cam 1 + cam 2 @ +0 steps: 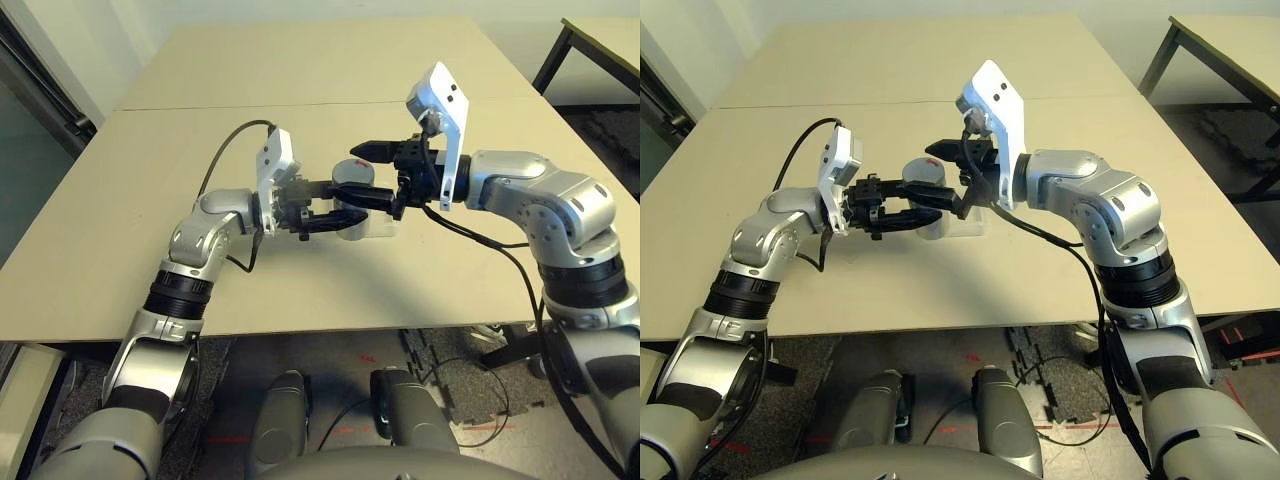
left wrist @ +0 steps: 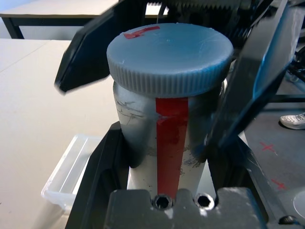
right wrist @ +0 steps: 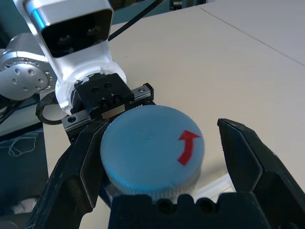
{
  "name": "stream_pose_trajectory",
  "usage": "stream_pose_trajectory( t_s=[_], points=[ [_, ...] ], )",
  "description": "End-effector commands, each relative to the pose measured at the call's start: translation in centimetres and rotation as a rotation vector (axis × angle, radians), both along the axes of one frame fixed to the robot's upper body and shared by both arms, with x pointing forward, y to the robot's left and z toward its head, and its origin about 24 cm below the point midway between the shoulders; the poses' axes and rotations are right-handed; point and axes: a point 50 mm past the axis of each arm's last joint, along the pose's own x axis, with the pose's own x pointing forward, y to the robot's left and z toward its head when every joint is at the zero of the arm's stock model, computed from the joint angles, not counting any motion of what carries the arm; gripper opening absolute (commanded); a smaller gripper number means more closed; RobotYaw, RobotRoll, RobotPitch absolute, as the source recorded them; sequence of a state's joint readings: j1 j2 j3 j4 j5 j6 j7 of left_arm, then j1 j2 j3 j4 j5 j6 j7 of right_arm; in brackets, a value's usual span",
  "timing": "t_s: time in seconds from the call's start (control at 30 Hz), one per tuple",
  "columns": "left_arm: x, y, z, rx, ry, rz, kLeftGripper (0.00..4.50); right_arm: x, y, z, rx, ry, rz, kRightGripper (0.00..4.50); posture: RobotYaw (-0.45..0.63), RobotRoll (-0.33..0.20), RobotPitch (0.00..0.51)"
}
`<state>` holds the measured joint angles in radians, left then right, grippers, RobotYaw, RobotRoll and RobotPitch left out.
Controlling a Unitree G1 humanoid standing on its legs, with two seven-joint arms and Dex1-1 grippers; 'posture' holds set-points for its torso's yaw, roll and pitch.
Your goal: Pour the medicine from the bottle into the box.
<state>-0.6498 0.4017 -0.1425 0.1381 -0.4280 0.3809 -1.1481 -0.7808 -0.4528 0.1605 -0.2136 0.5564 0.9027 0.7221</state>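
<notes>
Nearest my view are the two silver forearms, and I take the bottle (image 2: 167, 143) as my landmark for everything else. Starting on the left, my left gripper (image 1: 335, 205) reaches in level from the bottle's left side, its black fingers (image 2: 102, 176) pressed tight against the silver-grey body, pinching the bottle and holding it upright above the table (image 1: 330, 80). The bottle's long axis stands vertical, a red strip running down its side, and its round grey cap (image 2: 169, 57) is still seated on top, so I judge the pill, which I cannot see, to be inside.

Just beneath the bottle and a little beyond it lies the box (image 2: 71, 174), a shallow clear tray resting on the table, apart from the bottle.

To the right of the bottle, my right gripper (image 3: 157, 157) comes in from above and the right, its fingers (image 3: 248, 157) spread wide, one on each side of the cap. A gap shows beside the cap's right edge; on the other side I cannot tell whether finger and cap touch.

The relation that matters: the cap sits directly between the spread right fingers. I judge the next move to be closing them on the cap and twisting it off.
</notes>
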Motion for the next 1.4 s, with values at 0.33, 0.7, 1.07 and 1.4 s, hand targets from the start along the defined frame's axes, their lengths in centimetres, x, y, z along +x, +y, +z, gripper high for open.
stream_pose_trajectory(
  t_s=[0.33, 0.7, 1.07, 1.4],
  points=[
    [-0.2, 0.4, -0.7, 0.026, 0.017, 0.008, 2.46, 0.3, -0.9, 0.8, 0.016, -0.027, -0.042, 4.5, -0.04, 0.0, 0.093],
    [-0.2, 1.3, -1.1, 0.033, 0.032, 0.049, 2.46, -0.1, -2.0, 1.6, 0.058, -0.033, -0.085, 4.5, -0.05, 0.0, 0.093],
    [-0.2, 2.4, -1.1, 0.038, 0.032, 0.082, 2.46, -0.2, -4.2, 0.6, 0.053, -0.004, -0.172, 4.5, -0.04, 0.0, 0.095],
    [-0.1, 2.7, -1.1, 0.037, 0.031, 0.098, 2.46, -0.6, -4.6, 0.8, 0.071, 0.005, -0.17, 4.5, -0.04, 0.0, 0.095]
  ],
)
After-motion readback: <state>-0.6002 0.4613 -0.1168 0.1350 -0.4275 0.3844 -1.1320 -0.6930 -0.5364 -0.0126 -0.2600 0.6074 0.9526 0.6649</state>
